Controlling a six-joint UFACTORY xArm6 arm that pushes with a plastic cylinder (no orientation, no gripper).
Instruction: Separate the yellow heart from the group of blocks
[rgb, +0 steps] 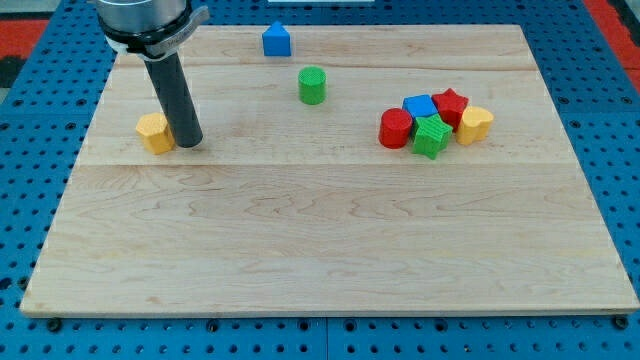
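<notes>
The yellow heart sits at the right end of a tight group at the view's right, touching the red star and the green star. The group also holds a blue cube and a red cylinder. My tip rests on the board at the view's left, far from the group, right beside a yellow block that lies just to its left.
A green cylinder stands alone at the upper middle. A blue block sits near the board's top edge. The wooden board lies on a blue surface.
</notes>
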